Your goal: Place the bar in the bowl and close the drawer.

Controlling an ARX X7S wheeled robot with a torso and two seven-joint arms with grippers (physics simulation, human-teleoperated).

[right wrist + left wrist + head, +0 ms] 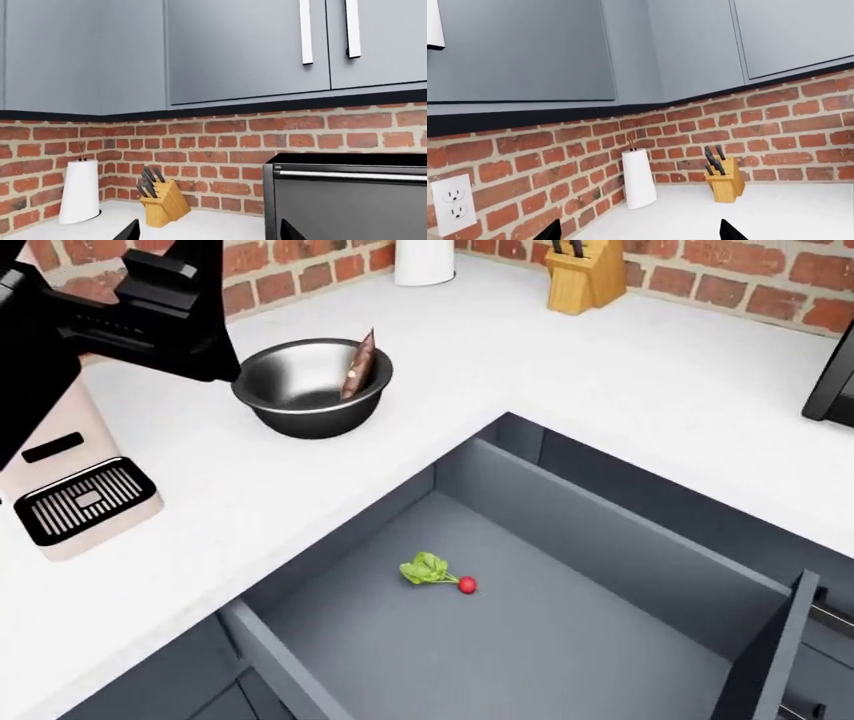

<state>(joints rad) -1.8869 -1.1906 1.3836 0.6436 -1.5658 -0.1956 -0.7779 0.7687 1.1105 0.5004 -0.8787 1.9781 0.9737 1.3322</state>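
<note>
White worktop's inner corner frames the heavy, rigid drawer point(534, 640), best pushed at its flat front, the bar point(358, 365) leaning in the bowl point(314, 390), both grippers spread, empty.

**Camera arrangement: one overhead view, two level wrist views**

Head view: looks steeply down on the corner table point(641, 370), the bowl point(314, 388) and the open drawer point(534, 630) close below. Left wrist view: faces level toward the brick wall point(774, 135) and upper cabinets point(520, 50). Right wrist view: likewise level and wall-facing. All three share the knife block point(725, 182) and paper towel roll point(80, 199).
</note>
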